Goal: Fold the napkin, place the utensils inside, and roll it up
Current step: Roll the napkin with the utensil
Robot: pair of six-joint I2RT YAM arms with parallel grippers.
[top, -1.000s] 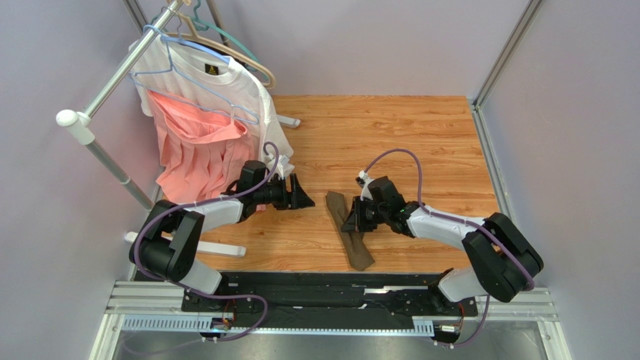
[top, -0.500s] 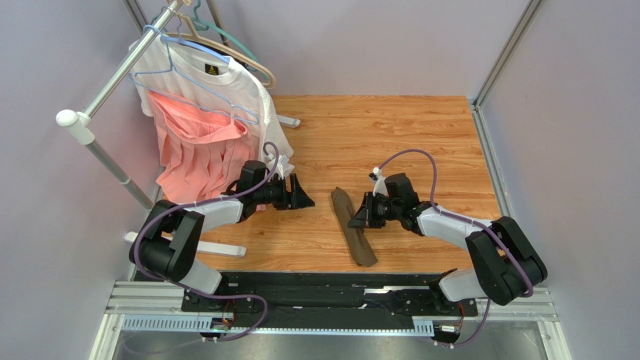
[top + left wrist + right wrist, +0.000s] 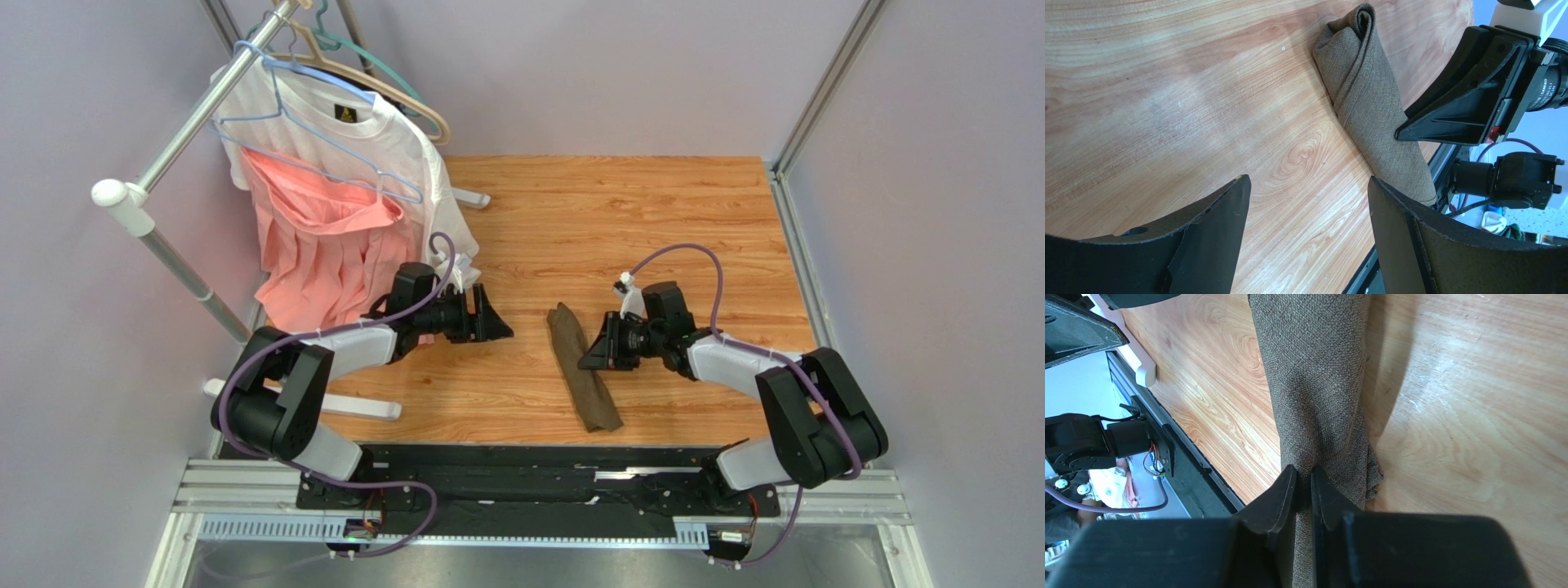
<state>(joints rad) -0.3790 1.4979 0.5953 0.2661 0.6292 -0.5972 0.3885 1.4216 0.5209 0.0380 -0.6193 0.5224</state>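
The napkin lies rolled into a long olive-brown bundle on the wooden table, running from the middle toward the near edge. No utensils show in any view. My right gripper sits at the roll's right side. In the right wrist view its jaws stand almost together, with a fold of the napkin pinched between them. My left gripper hovers open to the left of the roll, apart from it. The left wrist view shows bare wood between its fingertips, with the napkin beyond them.
A clothes rack stands at the far left with a white T-shirt and a pink garment on hangers. Its white foot lies by the left arm. Pale walls close in both sides. A black rail runs along the near edge.
My right gripper has drawn a little to the right, and the rolled napkin has shifted right with it and straightened. The left arm has not moved.
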